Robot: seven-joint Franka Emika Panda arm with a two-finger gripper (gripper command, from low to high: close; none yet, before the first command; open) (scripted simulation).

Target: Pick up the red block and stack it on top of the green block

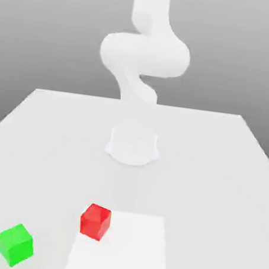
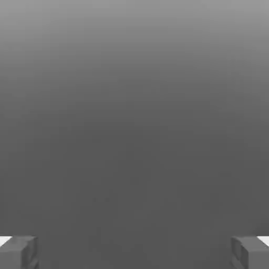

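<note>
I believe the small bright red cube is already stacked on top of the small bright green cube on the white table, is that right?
Not quite: the small bright red cube is not stacked. It sits on the white table apart from the small bright green cube, toward the exterior view's right of it. The exterior view shows both resting on the table.

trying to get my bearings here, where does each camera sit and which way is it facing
Exterior view: off the arm, looking down across the white table at the white robot arm, with the small red cube and small green cube nearest.
Hand view: on the hand, facing plain grey; two grey fingertips stand wide apart, the gripper open.
Shared: nothing I can match.
</note>
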